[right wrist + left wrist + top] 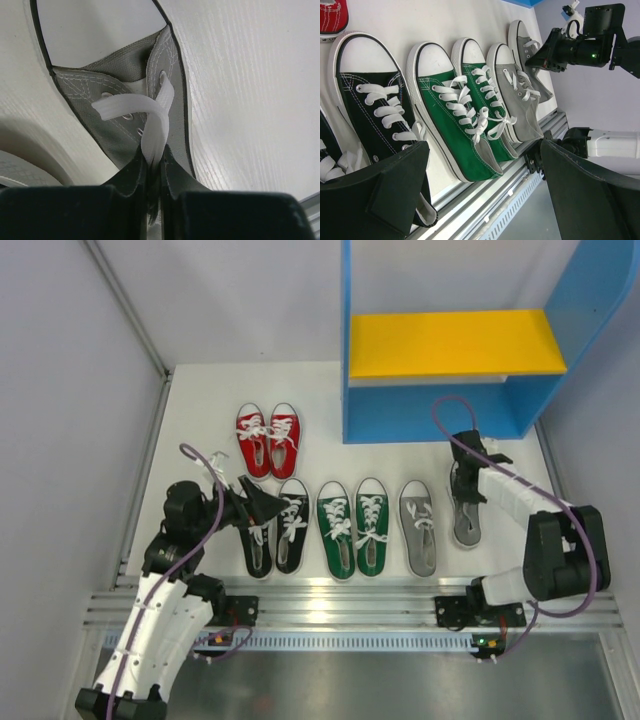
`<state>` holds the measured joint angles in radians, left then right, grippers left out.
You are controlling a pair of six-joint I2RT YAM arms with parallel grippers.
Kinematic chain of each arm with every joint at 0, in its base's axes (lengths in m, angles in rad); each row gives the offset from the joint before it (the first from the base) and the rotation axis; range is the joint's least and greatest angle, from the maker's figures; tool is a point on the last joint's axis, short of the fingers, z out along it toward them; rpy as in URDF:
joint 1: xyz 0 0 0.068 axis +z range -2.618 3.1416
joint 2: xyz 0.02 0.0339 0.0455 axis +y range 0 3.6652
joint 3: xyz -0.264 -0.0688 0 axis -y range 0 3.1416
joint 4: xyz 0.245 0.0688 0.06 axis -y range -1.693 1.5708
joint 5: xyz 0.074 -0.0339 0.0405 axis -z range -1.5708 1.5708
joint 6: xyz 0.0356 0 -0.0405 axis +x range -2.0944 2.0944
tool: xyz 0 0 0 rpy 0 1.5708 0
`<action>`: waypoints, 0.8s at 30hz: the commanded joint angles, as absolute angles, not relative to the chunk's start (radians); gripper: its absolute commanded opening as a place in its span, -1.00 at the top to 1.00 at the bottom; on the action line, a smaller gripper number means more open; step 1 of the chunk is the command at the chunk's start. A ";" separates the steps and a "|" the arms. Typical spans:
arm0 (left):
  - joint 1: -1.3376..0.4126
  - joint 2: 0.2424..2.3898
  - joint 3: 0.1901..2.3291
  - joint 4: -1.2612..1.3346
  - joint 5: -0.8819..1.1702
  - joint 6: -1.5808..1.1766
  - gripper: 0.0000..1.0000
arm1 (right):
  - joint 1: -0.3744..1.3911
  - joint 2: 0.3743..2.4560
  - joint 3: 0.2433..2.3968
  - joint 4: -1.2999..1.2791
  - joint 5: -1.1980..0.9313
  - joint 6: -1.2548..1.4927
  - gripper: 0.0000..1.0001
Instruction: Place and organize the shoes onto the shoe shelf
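Right gripper (154, 161) pinches the white lace (131, 107) of the grey canvas sneaker (85, 86) — it should lift slowly lest the lace slip; left gripper (485, 150) gapes wide.

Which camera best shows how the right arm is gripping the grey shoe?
The right wrist view: close up, the right gripper is shut on the white lace of the grey shoe. The top external view shows the shoe, but the arm hides the grasp. The left wrist view shows it partly behind the other grey shoe.
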<state>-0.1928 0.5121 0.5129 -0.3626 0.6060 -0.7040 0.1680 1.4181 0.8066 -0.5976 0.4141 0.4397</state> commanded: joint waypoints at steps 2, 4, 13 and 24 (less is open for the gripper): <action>-0.196 0.499 0.514 -0.354 0.595 -0.695 -0.96 | 0.147 1.352 0.772 -0.505 0.331 0.439 1.00; -0.196 0.505 0.514 -0.354 0.594 -0.701 -0.96 | 0.149 1.263 0.762 -0.553 0.318 0.440 1.00; -0.196 0.531 0.543 -0.354 0.598 -0.687 -0.96 | 0.207 0.903 0.827 -0.873 0.229 0.531 1.00; -0.196 0.557 0.566 -0.354 0.588 -0.695 -0.96 | 0.238 0.747 1.175 -1.022 0.205 0.364 1.00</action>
<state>-0.1928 0.5541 0.5220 -0.3679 0.5915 -0.7044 0.2268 0.7597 1.0466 -1.0473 0.1917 0.4252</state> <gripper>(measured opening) 0.983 0.055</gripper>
